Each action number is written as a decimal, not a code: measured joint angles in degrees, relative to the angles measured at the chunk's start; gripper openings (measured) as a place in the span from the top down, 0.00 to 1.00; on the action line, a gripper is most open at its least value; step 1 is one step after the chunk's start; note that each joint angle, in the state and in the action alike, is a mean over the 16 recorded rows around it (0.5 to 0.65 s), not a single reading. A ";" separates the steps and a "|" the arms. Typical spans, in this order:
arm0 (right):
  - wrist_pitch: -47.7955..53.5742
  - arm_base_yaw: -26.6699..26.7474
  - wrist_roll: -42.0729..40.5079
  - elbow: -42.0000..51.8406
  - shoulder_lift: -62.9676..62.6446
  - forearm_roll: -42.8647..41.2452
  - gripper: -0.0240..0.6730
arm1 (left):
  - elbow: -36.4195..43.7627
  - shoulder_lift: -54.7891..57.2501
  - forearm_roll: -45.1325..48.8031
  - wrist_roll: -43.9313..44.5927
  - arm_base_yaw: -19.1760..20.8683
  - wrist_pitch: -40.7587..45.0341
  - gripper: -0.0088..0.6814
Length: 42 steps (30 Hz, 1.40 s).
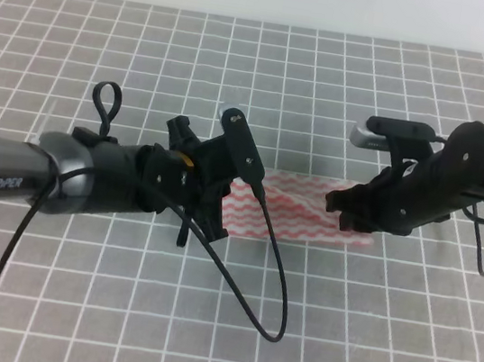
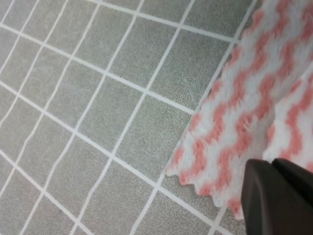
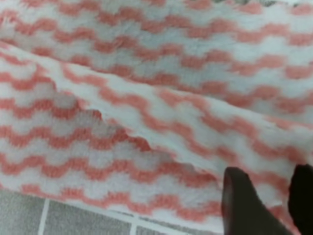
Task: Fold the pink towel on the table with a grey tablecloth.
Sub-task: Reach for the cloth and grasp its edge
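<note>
The left gripper (image 1: pixel 221 198), a matte black assembly of blocky plastic at the end of a grey-sleeved arm, is sitting low over the left end of the pink towel (image 1: pixel 296 215), and in the left wrist view its two dark fingers (image 2: pixel 279 198) are lying pressed side by side with only a thin seam between them; whether any cloth is pinched in that seam is impossible to make out. The right gripper (image 1: pixel 344 205), equally black and angular, is pressing in at the towel's right end, and its two rounded dark fingertips (image 3: pixel 243 203) are standing apart in the right wrist view with a raised fold of cloth running across just above them, though whether they are gripping it is unclear. The towel itself is a thin, fuzzy cloth striped in wavy pink and white with a zigzag cut edge, lying as a narrow band between the two grippers near the middle of the table with a grey tablecloth (image 1: pixel 346 96), a flat speckled grey fabric ruled with thin white lines. Both ends of the towel are being hidden by the grippers, and a thin black cable (image 1: pixel 254 283) is looping down over the cloth from the left arm.
</note>
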 joint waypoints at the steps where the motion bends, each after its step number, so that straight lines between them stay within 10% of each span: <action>1: 0.18 0.00 0.02 -0.01 0.01 -0.12 0.67 | 0.00 0.05 -0.01 -0.01 0.00 0.00 0.99; 42: 1.16 0.00 -0.22 -2.54 1.77 -0.76 0.98 | -0.69 0.11 1.32 0.53 0.00 -1.19 0.99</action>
